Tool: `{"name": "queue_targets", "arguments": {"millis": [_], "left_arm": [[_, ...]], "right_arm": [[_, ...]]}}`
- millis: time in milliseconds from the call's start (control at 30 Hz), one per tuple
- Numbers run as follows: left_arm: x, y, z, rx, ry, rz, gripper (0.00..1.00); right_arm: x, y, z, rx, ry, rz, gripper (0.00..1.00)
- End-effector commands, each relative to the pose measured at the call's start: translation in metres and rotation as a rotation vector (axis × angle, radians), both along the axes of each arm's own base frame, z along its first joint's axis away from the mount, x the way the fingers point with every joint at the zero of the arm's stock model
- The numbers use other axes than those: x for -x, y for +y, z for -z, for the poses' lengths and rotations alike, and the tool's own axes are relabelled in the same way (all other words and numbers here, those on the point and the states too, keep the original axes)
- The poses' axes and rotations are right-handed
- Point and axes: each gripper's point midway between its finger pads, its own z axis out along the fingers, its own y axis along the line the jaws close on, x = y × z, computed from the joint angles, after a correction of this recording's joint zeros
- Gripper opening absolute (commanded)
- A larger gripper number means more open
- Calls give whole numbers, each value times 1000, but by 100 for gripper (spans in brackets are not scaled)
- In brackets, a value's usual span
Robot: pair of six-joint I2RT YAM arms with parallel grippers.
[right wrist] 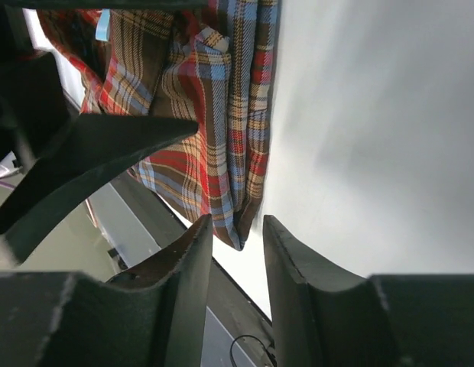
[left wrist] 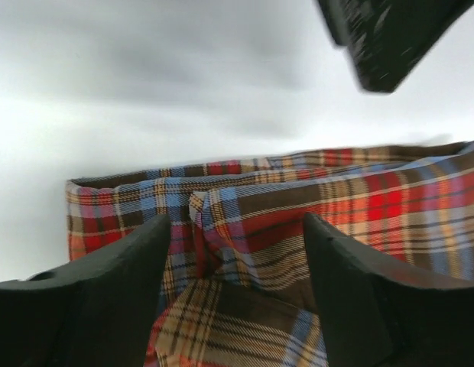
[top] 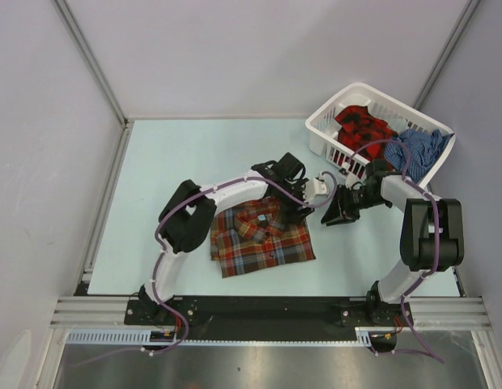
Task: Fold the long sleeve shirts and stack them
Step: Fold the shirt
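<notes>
The brown, red-orange and light-blue plaid shirt (top: pixel 263 237) lies folded flat on the table. My left gripper (top: pixel 298 209) is open and low over its far right corner, its fingers straddling a fold of the cloth (left wrist: pixel 359 206) without pinching it. My right gripper (top: pixel 330 215) hovers just right of the shirt's edge (right wrist: pixel 214 115), its jaws a little apart with nothing between them. The red-and-black plaid shirt (top: pixel 363 126) and the blue checked shirt (top: pixel 421 150) lie crumpled in the basket.
The white plastic laundry basket (top: pixel 380 91) stands at the back right, close behind my right arm. The two grippers are close together; the right one shows in the left wrist view (left wrist: pixel 390 38). The metal frame rail (top: pixel 267 312) runs along the near edge.
</notes>
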Motion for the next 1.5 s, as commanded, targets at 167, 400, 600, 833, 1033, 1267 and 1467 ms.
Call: {"name": "queue_targets", "arguments": {"millis": [167,400,600,833,1033,1267,1467], "left_arm": [[16,-2,-19,35,-52,138,18],[26,9,-62,135,-144,115,0],[53,19,-61,116,-218,187,0],[82,25,-50,74,-305,245,0],[111,28,-38,24,-373,265,0],[136,35,-36,39,-382,323,0],[142,36,-45,63,-397,356,0]], "right_arm": [[2,8,5,-76,61,18,39],[15,23,15,-108,134,-29,34],[23,39,22,-121,178,-94,29],[33,43,38,-109,243,-113,30],[38,46,41,-117,271,-128,35],[39,50,44,-112,266,-136,34],[29,52,47,-117,276,-116,33]]}}
